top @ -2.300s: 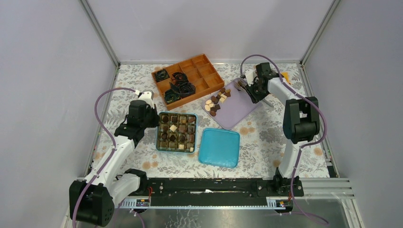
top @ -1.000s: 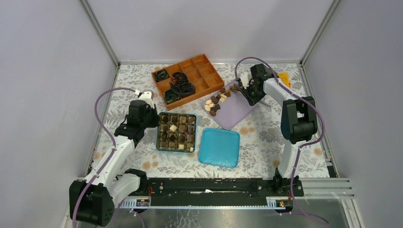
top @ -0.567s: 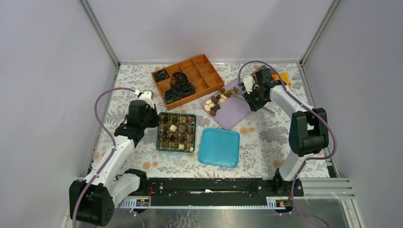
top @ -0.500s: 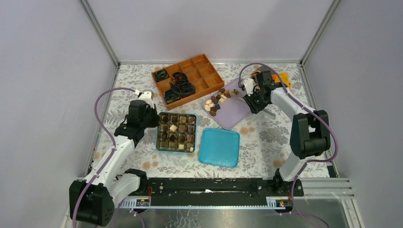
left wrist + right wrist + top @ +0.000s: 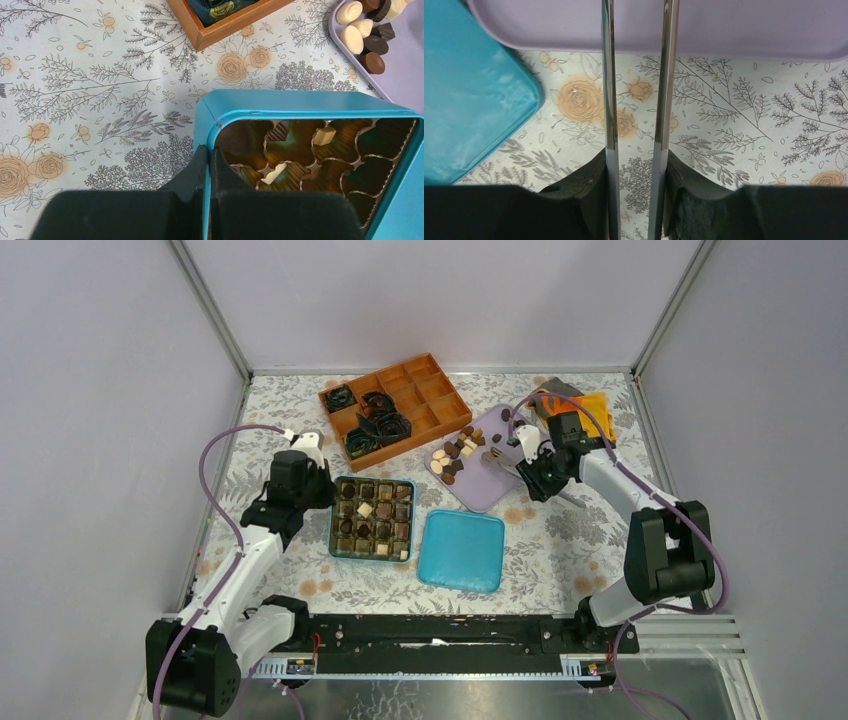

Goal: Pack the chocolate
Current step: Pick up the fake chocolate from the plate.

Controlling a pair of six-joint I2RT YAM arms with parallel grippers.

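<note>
Loose chocolate (image 5: 452, 452) lies in a cluster at the left end of the purple tray (image 5: 495, 480), and shows too in the left wrist view as chocolate (image 5: 362, 37). More pieces sit in the cells of the teal box (image 5: 332, 520). My left gripper (image 5: 208, 150) is shut on the box's left wall (image 5: 280, 100). My right gripper (image 5: 636, 155) is shut on metal tongs (image 5: 609, 75), whose two blades stand apart and reach over the tray's near edge (image 5: 734, 25). The tong tips are out of the wrist view. In the top view the right gripper (image 5: 535, 468) hangs by the tray's right side.
The teal lid (image 5: 461, 550) lies flat right of the box, just below the tray. A wooden divided tray (image 5: 435, 390) at the back holds rolled-up dark patterned cloth. An orange cloth (image 5: 590, 402) lies at the back right.
My right arm has swung from the tray's far right end toward the front, carrying the tongs over the tray's near right part. The left arm and the box have not moved.
</note>
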